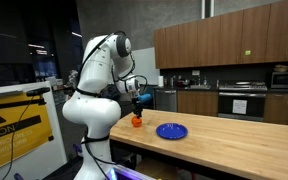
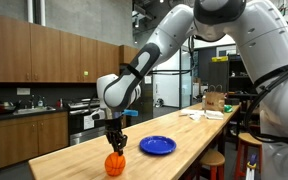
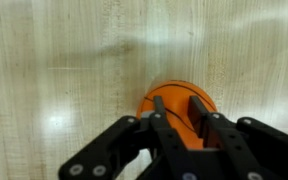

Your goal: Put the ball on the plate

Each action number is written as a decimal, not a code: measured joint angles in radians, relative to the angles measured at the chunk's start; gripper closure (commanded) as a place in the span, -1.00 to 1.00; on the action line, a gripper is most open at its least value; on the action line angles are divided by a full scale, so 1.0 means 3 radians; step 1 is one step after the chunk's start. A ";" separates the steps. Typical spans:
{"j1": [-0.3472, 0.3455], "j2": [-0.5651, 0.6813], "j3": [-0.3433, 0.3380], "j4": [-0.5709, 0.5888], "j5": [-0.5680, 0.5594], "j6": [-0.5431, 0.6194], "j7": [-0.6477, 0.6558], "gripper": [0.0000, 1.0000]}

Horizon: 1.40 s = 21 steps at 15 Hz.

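The orange ball (image 1: 136, 121) (image 2: 115, 164) rests on the wooden table near its end. My gripper (image 1: 136, 108) (image 2: 116, 148) points straight down onto it. In the wrist view the two black fingers (image 3: 158, 106) hang just above the ball (image 3: 179, 90), part open, so the gripper (image 3: 177, 103) is not holding it. The ball shows thin dark lines like a basketball. The blue plate (image 1: 171, 131) (image 2: 157, 145) lies flat on the same table a short way from the ball, with nothing on it.
The wooden table (image 1: 234, 145) (image 2: 184, 135) is long and narrow, with edges close to the ball. A brown bag and white items (image 2: 212, 104) sit at its far end. Kitchen cabinets and an oven (image 1: 240, 100) stand behind.
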 measured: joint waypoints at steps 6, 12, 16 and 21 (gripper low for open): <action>0.0003 -0.0001 0.0000 -0.0019 -0.0009 -0.0013 0.0072 -1.00; 0.0092 0.0049 0.0047 -0.0017 -0.0009 -0.0131 0.0105 -1.00; 0.0182 0.0061 0.0109 -0.0001 -0.0009 -0.0154 0.0129 -0.98; 0.0155 0.0059 0.0172 0.0013 0.0036 -0.0084 0.0074 -0.92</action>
